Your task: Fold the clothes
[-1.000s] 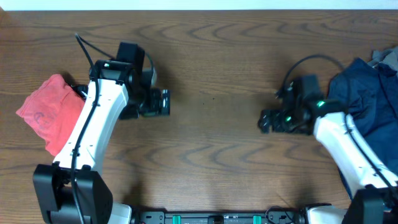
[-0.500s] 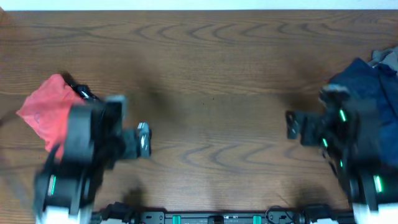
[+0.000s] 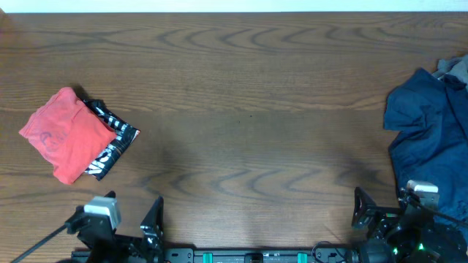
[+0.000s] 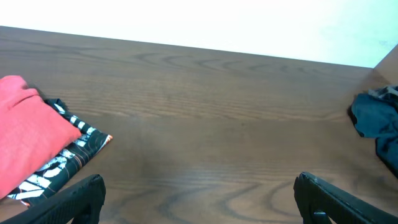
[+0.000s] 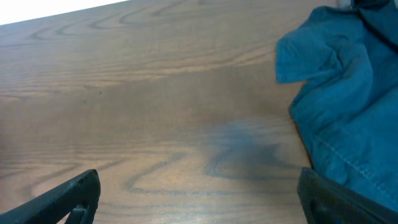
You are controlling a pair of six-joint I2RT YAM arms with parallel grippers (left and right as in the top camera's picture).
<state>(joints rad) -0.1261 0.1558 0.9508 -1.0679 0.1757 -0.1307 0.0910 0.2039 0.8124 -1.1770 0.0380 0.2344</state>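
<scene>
The navy heap (image 3: 428, 142) lies crumpled ahead-right of the right gripper (image 5: 199, 186), so it is probably next. That claw and the left gripper (image 4: 199, 186) gape wide, empty.

**Worktop** (image 3: 248, 109): dark brown wood-grain surface with a pale band along its far edge.

- **Left side:** coral-red T-shirt (image 3: 64, 136), gathered into a compact folded bundle with its lettering hidden. It lies partly over a black white-lettered garment (image 3: 115, 145). That garment is also folded and shows from under the near right edge of the red bundle, and the two touch.
- **Right side:** navy garment (image 3: 428, 139), unfolded and rumpled. It is spread along the right edge and runs out of the overhead view.
- **Far right corner:** small grey cloth piece (image 3: 455, 68), touching the navy garment's far edge. Its kind cannot be told.
- **Spacing:** the left pair and the navy garment lie well apart.
</scene>
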